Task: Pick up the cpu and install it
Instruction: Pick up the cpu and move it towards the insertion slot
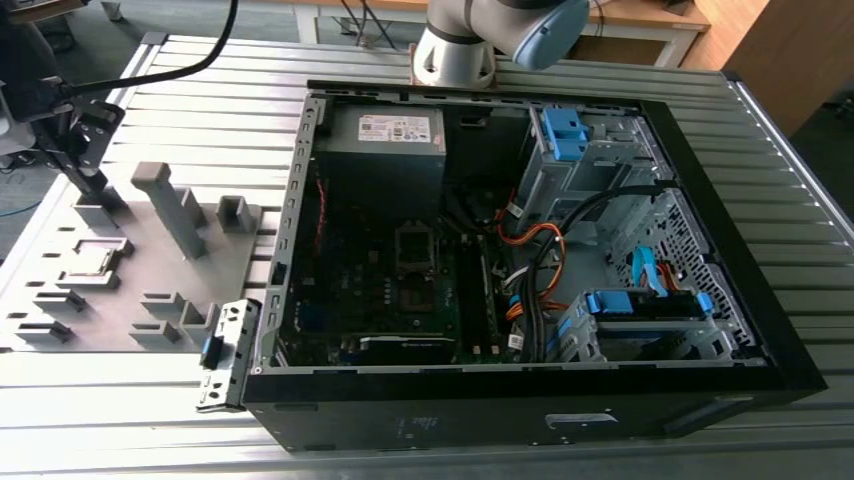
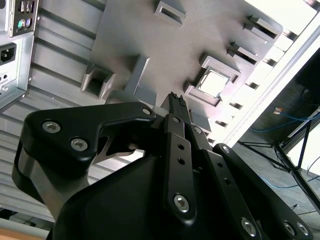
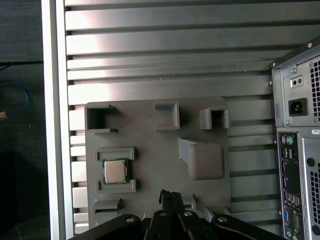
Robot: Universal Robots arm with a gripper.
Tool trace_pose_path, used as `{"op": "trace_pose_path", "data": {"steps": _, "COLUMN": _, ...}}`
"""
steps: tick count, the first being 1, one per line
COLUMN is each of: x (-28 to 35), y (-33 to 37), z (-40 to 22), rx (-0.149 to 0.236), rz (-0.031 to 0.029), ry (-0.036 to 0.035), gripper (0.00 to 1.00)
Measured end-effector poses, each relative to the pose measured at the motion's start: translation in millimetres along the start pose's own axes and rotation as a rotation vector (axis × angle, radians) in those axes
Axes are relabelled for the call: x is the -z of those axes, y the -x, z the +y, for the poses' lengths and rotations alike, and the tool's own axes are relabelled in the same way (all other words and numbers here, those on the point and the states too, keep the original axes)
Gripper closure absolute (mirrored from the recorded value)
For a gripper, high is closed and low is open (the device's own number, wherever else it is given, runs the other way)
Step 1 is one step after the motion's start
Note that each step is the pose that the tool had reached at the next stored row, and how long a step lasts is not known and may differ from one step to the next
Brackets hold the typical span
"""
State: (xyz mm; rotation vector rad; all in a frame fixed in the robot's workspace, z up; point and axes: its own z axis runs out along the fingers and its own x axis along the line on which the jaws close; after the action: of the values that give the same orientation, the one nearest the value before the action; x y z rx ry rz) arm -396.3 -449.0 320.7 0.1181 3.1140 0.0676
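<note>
Gripper (image 3: 168,195), its two fingers pressed together on nothing, is hovering near one cpu (image 3: 115,171) sitting recessed in one grey fixture plate (image 3: 150,125).

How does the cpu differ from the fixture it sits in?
The cpu has a shiny silver top; the fixture is matte grey. The cpu is small and flat; the fixture is far larger, with raised blocks and pockets. The cpu rests in a framed pocket; the fixture lies on the slatted table. Both lie level.
</note>
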Motion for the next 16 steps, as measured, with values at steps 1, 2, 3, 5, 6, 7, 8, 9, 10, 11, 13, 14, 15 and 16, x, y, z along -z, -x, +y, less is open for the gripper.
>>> {"op": "trace_pose_path", "data": {"steps": 1, "x": 0.1, "y": 0.0, "z": 0.0, "rx": 0.0, "rz": 0.0, "ry": 0.0, "gripper": 0.89}}
{"op": "trace_pose_path", "data": {"steps": 2, "x": 0.1, "y": 0.0, "z": 0.0, "rx": 0.0, "rz": 0.0, "ry": 0.0, "gripper": 0.89}}
{"op": "trace_pose_path", "data": {"steps": 3, "x": 0.1, "y": 0.0, "z": 0.0, "rx": 0.0, "rz": 0.0, "ry": 0.0, "gripper": 0.89}}
{"op": "trace_pose_path", "data": {"steps": 5, "x": 0.2, "y": 0.0, "z": 0.0, "rx": 0.0, "rz": 0.0, "ry": 0.0, "gripper": 0.89}}
{"op": "trace_pose_path", "data": {"steps": 6, "x": 0.2, "y": 0.0, "z": 0.0, "rx": 0.0, "rz": 0.0, "ry": 0.0, "gripper": 0.89}}
{"op": "trace_pose_path", "data": {"steps": 7, "x": 0.2, "y": 0.0, "z": 0.0, "rx": 0.0, "rz": 0.0, "ry": 0.0, "gripper": 0.89}}
{"op": "trace_pose_path", "data": {"steps": 8, "x": 0.3, "y": 0.0, "z": 0.0, "rx": 0.0, "rz": 0.0, "ry": 0.0, "gripper": 0.89}}
{"op": "trace_pose_path", "data": {"steps": 9, "x": 0.3, "y": 0.0, "z": 0.0, "rx": 0.0, "rz": 0.0, "ry": 0.0, "gripper": 0.89}}
{"op": "trace_pose_path", "data": {"steps": 10, "x": 0.4, "y": 0.0, "z": 0.0, "rx": 0.0, "rz": 0.0, "ry": 0.0, "gripper": 0.83}}
{"op": "trace_pose_path", "data": {"steps": 11, "x": 0.4, "y": 0.0, "z": 0.0, "rx": 0.0, "rz": 0.0, "ry": 0.0, "gripper": 0.83}}
{"op": "trace_pose_path", "data": {"steps": 13, "x": 0.4, "y": 0.0, "z": 0.0, "rx": 0.0, "rz": 0.0, "ry": 0.0, "gripper": 0.76}}
{"op": "trace_pose_path", "data": {"steps": 14, "x": 0.4, "y": 0.0, "z": 0.0, "rx": 0.0, "rz": 0.0, "ry": 0.0, "gripper": 0.76}}
{"op": "trace_pose_path", "data": {"steps": 15, "x": 0.2, "y": -0.9, "z": -0.1, "rx": 0.0, "rz": 0.0003, "ry": -0.0003, "gripper": 0.76}}
{"op": "trace_pose_path", "data": {"steps": 16, "x": -0.6, "y": -2.5, "z": -0.2, "rx": 0.0, "rz": 0.0002, "ry": -0.0002, "gripper": 0.76}}
